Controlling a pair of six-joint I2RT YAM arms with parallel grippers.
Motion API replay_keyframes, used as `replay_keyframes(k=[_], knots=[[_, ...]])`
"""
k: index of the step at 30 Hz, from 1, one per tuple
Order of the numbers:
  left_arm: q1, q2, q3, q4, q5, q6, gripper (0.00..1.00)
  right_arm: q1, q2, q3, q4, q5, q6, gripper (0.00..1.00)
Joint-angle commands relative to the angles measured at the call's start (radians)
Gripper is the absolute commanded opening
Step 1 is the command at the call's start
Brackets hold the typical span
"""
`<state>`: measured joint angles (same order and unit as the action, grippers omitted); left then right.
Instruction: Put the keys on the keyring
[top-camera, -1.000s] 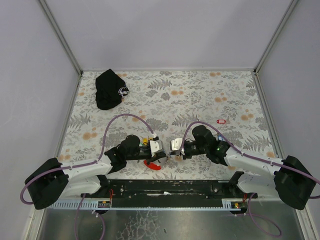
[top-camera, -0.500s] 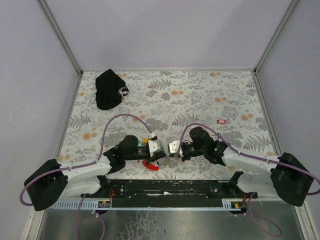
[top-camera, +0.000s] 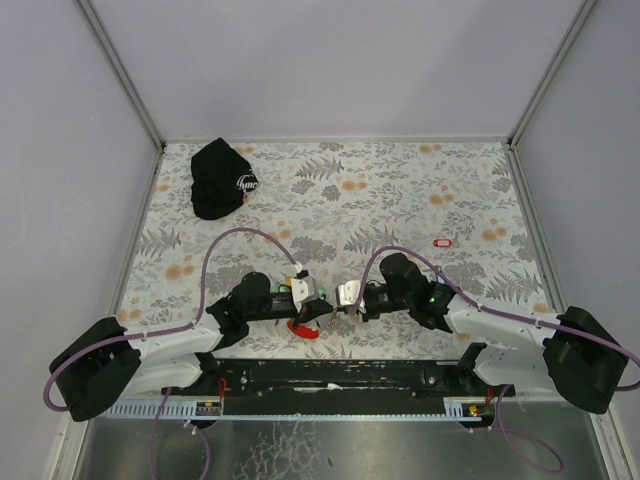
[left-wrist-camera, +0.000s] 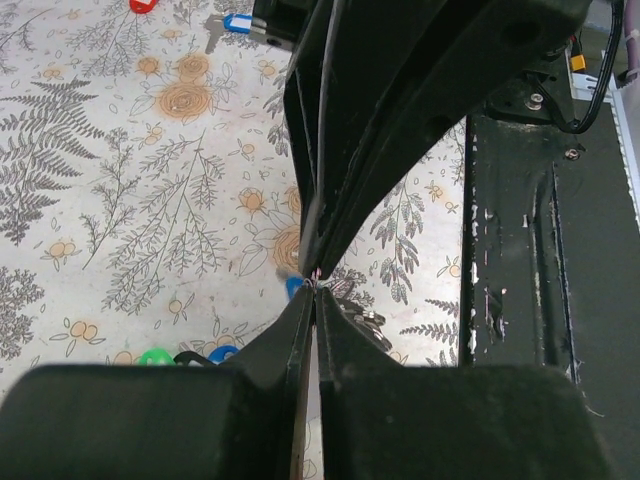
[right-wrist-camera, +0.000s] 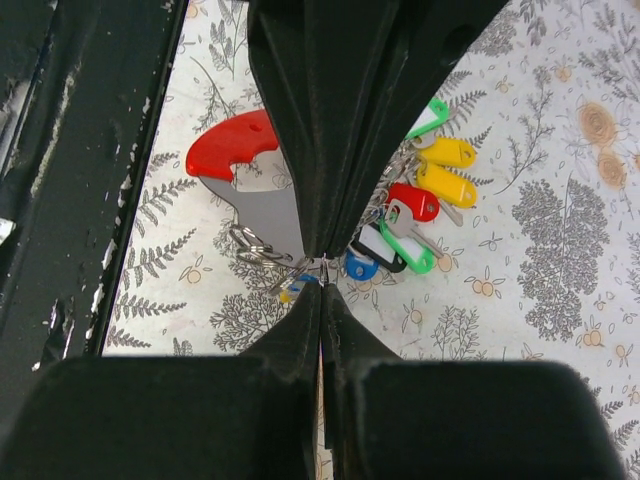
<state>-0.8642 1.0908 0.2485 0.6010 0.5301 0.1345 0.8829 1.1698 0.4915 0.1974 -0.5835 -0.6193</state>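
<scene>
Two claws meet nose to nose low over the near edge of the table (top-camera: 400, 190), just in front of the black rail (top-camera: 330, 375) where the arms are bolted on. The left claw (left-wrist-camera: 314, 290) has its two fingers pressed flat together, and the right claw (right-wrist-camera: 322, 262) is squeezed tight the same way. Right at each pinched tip there is a tiny shiny bit of metal, but it is too small to tell if either claw really has hold of it. The keys (right-wrist-camera: 415, 200) lie in a bunch on the flowery cloth right under the tips, with tags in yellow, red, green, blue and black fanned out on one side. The keyring (right-wrist-camera: 225, 148) lies touching the bunch on the other side, nearer the rail. Its red rounded piece and grey bar rest flat on the cloth, and thin wire loops show beside the bar. Far off in the back left corner sits a black cap (top-camera: 220, 178) with a white mark. One small red tag (top-camera: 443, 241) lies on the right side of the table, not far from a stray key with a blue tag.
</scene>
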Motion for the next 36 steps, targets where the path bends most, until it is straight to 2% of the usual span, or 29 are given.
replay_keyframes(k=[1, 7, 12, 17, 26, 31, 36], knots=[[0.007, 0.002, -0.054, 0.204, -0.022, -0.079, 0.0, 0.009, -0.041, -0.012, 0.098, 0.008, 0.037, 0.0], [0.014, -0.029, -0.086, 0.244, -0.109, -0.102, 0.0, 0.01, -0.052, -0.015, 0.09, 0.065, 0.097, 0.0], [0.04, -0.067, -0.132, 0.291, -0.173, -0.126, 0.0, 0.009, -0.126, -0.029, 0.056, 0.206, 0.285, 0.0], [0.043, -0.051, -0.137, 0.338, -0.209, -0.139, 0.0, 0.01, -0.126, 0.052, -0.092, 0.372, 0.543, 0.0], [0.051, -0.099, -0.148, 0.319, -0.248, -0.131, 0.0, 0.009, -0.136, 0.156, -0.436, 0.53, 0.9, 0.0], [0.055, -0.126, -0.152, 0.304, -0.252, -0.129, 0.0, 0.014, -0.118, 0.213, -0.625, 0.519, 0.999, 0.0], [0.057, -0.136, -0.15, 0.293, -0.254, -0.129, 0.0, 0.014, -0.029, 0.269, -0.704, 0.569, 0.997, 0.0]])
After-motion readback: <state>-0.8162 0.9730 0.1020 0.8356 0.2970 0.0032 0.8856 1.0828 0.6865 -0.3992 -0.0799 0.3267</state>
